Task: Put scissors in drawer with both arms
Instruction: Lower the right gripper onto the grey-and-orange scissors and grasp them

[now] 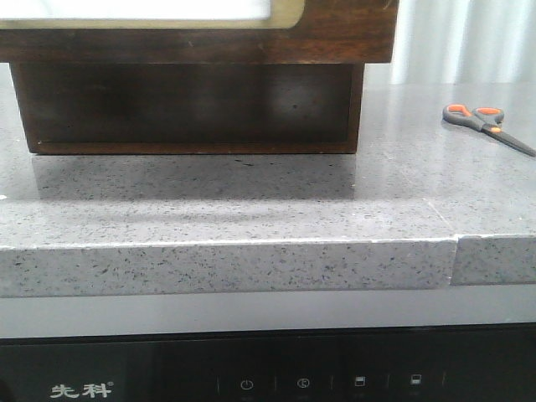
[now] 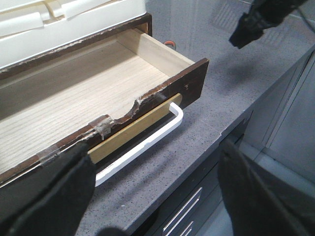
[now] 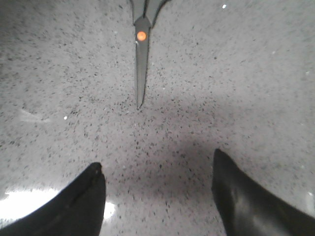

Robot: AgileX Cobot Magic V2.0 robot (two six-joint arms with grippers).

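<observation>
The scissors (image 1: 486,122) lie flat on the grey counter at the far right, with their orange-lined loops to the left. In the right wrist view their slim blade (image 3: 141,64) points toward my right gripper (image 3: 157,167), which hovers open over bare counter a short way off the tip. The drawer (image 1: 335,38) stands pulled out over the counter, its dark brown front facing me. In the left wrist view its pale wood inside (image 2: 74,93) is empty. My left gripper (image 2: 155,162) is open in front of the white handle (image 2: 147,140), touching nothing.
The counter's front edge (image 1: 251,251) has a seam near the right end. Below it sits a black appliance panel (image 1: 276,381). A white unit (image 2: 74,19) stands above the drawer. The right arm (image 2: 261,19) hangs over the counter beyond the drawer's corner.
</observation>
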